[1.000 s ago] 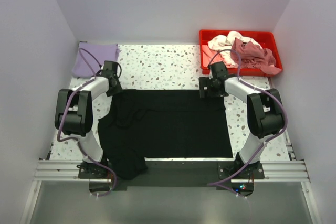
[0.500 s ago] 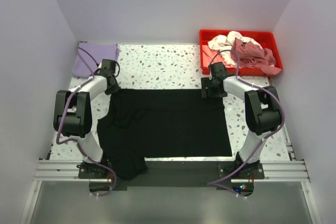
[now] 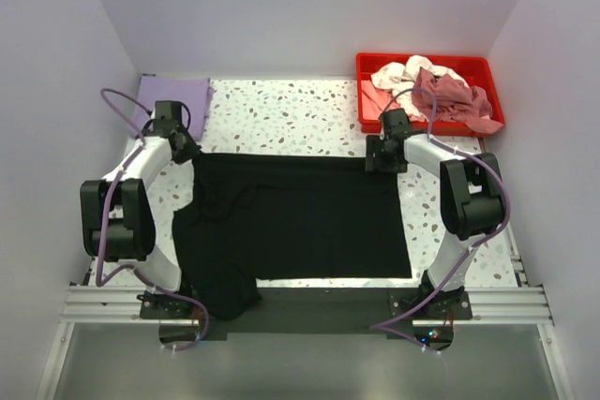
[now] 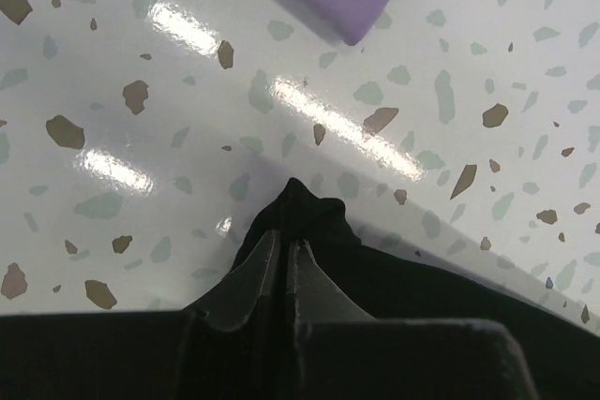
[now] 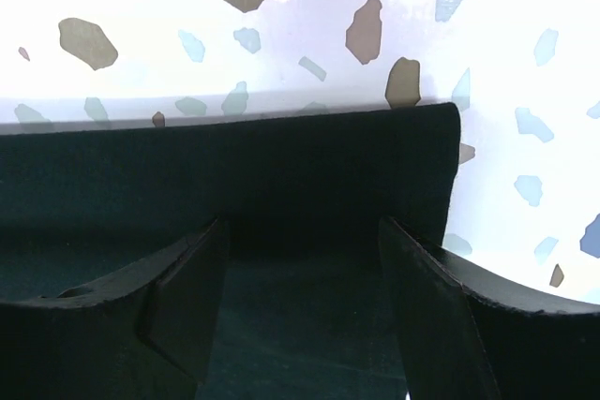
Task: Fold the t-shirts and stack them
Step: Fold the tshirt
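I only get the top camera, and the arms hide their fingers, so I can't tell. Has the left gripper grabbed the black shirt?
Observer: Yes. In the left wrist camera the left gripper is shut, pinching a small peak of the black shirt.
Operator: What about the right one?
Observer: The right gripper is open. Its fingers are apart over the shirt, near its far edge, with nothing pinched.
Operator: Is the cloth bunched up there?
Observer: No. The right wrist camera shows it lying flat, its corner smooth on the table.
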Robot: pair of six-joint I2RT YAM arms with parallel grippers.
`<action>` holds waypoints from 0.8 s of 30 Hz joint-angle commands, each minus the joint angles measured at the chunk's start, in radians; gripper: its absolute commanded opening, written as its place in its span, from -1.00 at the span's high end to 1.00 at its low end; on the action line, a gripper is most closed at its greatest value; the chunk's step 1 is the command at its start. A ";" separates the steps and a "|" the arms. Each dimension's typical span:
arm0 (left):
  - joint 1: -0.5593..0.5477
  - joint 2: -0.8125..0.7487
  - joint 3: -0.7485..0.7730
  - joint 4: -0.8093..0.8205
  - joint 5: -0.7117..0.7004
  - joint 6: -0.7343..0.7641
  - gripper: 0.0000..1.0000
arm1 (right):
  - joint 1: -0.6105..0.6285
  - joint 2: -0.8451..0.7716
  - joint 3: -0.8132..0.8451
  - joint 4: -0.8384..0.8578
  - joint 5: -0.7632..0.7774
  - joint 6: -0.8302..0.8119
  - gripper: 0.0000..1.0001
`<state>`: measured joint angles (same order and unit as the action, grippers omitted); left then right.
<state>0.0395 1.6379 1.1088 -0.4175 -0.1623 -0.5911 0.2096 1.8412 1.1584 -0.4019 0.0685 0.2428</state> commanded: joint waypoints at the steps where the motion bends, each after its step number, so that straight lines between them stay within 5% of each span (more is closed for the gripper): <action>1: 0.068 -0.053 -0.004 0.025 0.033 -0.032 0.85 | -0.036 0.041 -0.019 -0.054 0.036 0.007 -0.37; 6: 0.112 -0.029 -0.017 0.074 0.118 -0.035 0.45 | -0.045 0.021 -0.011 -0.055 0.045 0.006 -0.38; 7: 0.111 -0.021 -0.009 0.068 0.124 -0.033 0.17 | -0.045 0.017 -0.006 -0.057 0.047 0.003 -0.39; 18: 0.111 0.034 -0.004 0.149 0.274 0.030 -0.65 | -0.047 -0.011 0.081 -0.110 0.106 -0.016 -0.51; 24: 0.050 0.138 0.057 0.220 0.337 0.180 -0.61 | -0.046 -0.030 0.083 -0.101 0.073 -0.033 -0.53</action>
<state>0.1352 1.7214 1.0969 -0.2768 0.1242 -0.5415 0.1677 1.8420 1.2129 -0.4934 0.1390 0.2302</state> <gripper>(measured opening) 0.812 0.764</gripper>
